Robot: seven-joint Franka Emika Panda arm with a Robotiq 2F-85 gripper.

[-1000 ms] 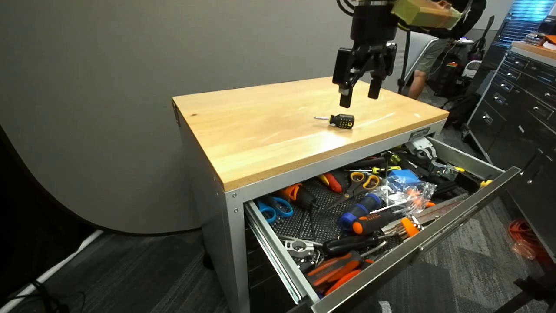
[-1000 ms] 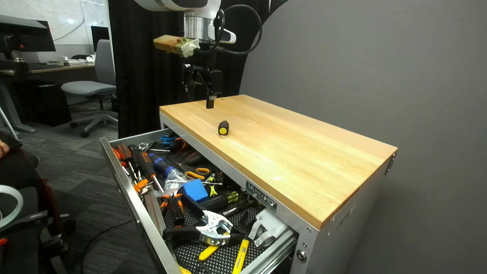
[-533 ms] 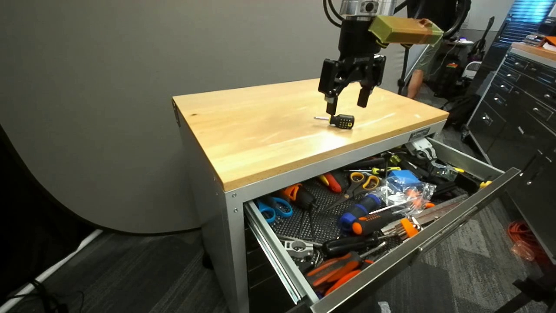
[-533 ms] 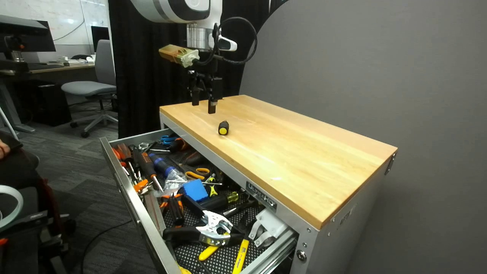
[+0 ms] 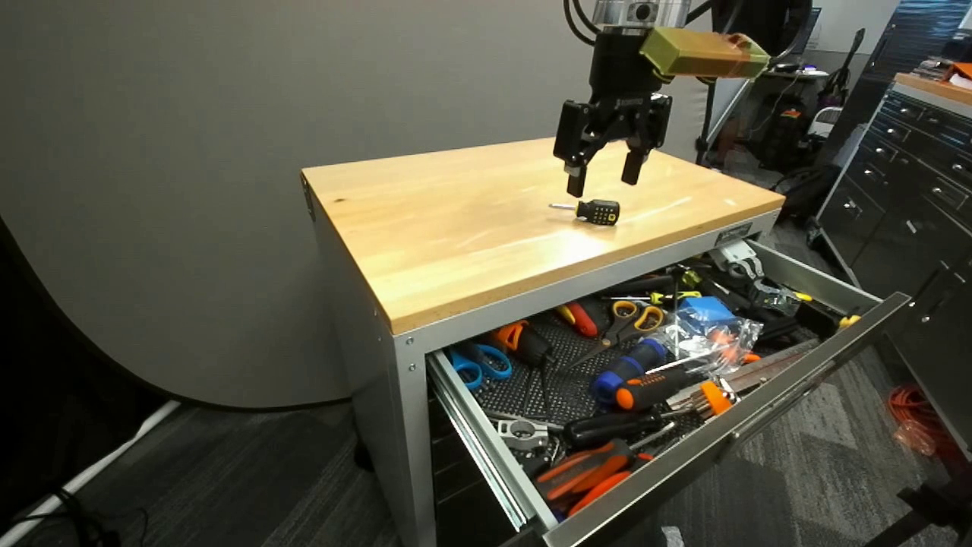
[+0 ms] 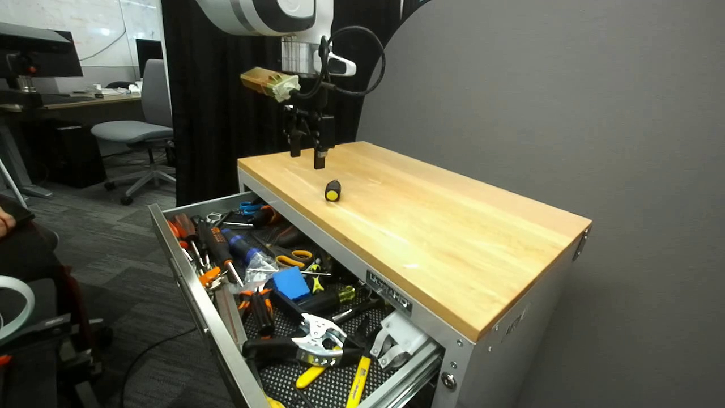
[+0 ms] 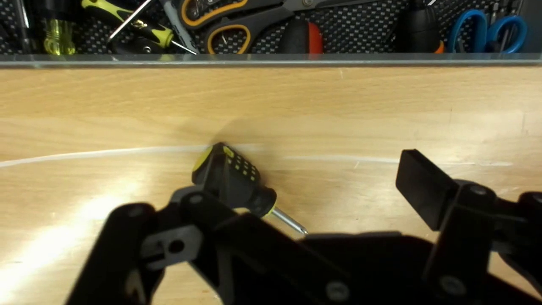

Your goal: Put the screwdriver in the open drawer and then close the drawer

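Type: lab with workshop fittings and office furniture. Workbench (image 5: 456,205), wooden top on grey metal frame; its drawer (image 5: 805,374) stands pulled out, crowded with hand tools (image 5: 629,368). White robot arm (image 6: 257,17), mounted near. Black curtain (image 6: 226,102). Dark cabinet (image 5: 904,209), many small handles. Desk (image 6: 96,102), monitor (image 6: 42,52), grey swivel chair (image 6: 130,131). Whiteboard (image 6: 93,20), faintly marked. Carpet tiles (image 5: 266,471), grey.

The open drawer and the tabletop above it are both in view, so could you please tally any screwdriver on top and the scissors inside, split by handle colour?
Screwdriver on the tabletop: 1
Yellow-trimmed scissors in the drawer: 1
Blue-handled scissors in the drawer, judged by the handle loops: 1
Total: 3
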